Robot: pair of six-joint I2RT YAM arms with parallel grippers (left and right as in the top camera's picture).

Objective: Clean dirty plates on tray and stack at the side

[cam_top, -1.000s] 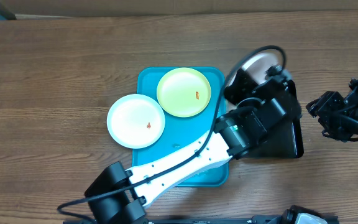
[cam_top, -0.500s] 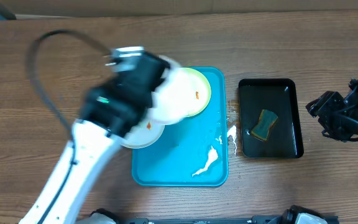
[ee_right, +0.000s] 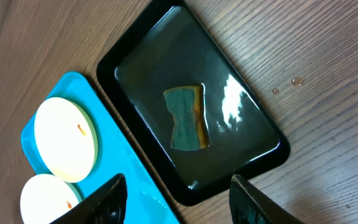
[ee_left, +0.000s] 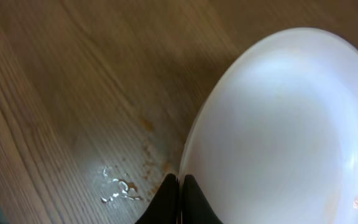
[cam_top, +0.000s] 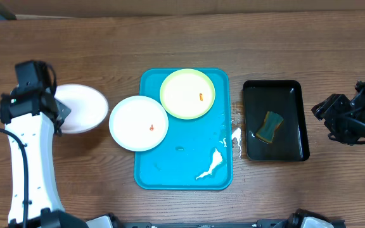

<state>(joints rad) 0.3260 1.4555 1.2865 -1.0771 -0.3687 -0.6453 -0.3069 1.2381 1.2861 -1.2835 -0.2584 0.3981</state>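
Observation:
The turquoise tray point(cam_top: 170, 174) lies mid-table. On it are a pale green-rimmed plate point(cam_top: 187, 93) at the back and a white plate point(cam_top: 138, 122) overhanging its left edge, each with a small orange smear. Both also show in the right wrist view, the green-rimmed plate point(ee_right: 64, 138) and the white plate point(ee_right: 45, 199). My left gripper point(cam_top: 61, 109) is shut on the rim of a third white plate point(cam_top: 81, 107), left of the tray and well above the wood. In the left wrist view the jaws point(ee_left: 180, 182) pinch that plate's edge point(ee_left: 278, 124). My right gripper point(cam_top: 327, 117) is open and empty, right of the black tray point(ee_right: 178, 186).
A black tray point(cam_top: 296, 88) with a green-yellow sponge point(cam_top: 270, 126) sits right of the turquoise tray. White foam streaks point(cam_top: 211, 163) lie on the turquoise tray's right part. Wet spots and crumbs point(ee_left: 123, 183) mark the wood by the held plate.
My left arm has swung from over the black tray across the turquoise tray to the far left, carrying the white plate. The sponge is now uncovered. The right arm has not moved.

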